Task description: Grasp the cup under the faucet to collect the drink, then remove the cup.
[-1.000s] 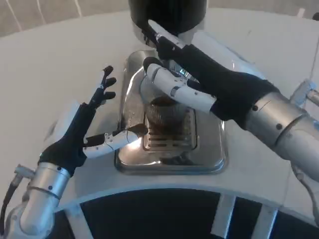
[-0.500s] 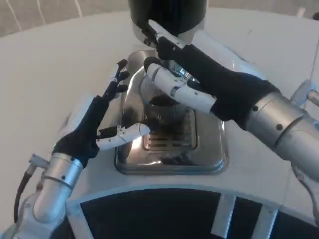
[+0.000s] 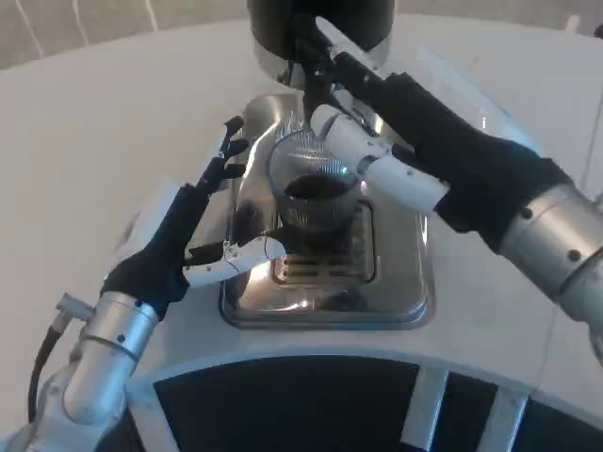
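A clear ribbed cup (image 3: 317, 191) with dark drink in it stands on the grate of the steel drip tray (image 3: 320, 315), under the faucet (image 3: 311, 71) of the black dispenser (image 3: 320, 21). My right hand (image 3: 396, 127) reaches in from the right above the cup. Its dark fingers stretch up against the faucet, and its white thumb (image 3: 369, 162) lies along the cup's right rim. My left hand (image 3: 193, 226) is open just left of the cup, fingers spread upward and the thumb (image 3: 237, 254) pointing at the cup's base. I cannot tell whether it touches the cup.
The white table (image 3: 104, 122) spreads to the left and behind. Its curved front edge (image 3: 311, 363) runs close below the tray, with a dark gap beyond it. The dispenser body blocks the space right behind the cup.
My right hand has risen and shifted right, uncovering the cup's mouth. My left hand has moved in toward the cup from the left and now holds still.
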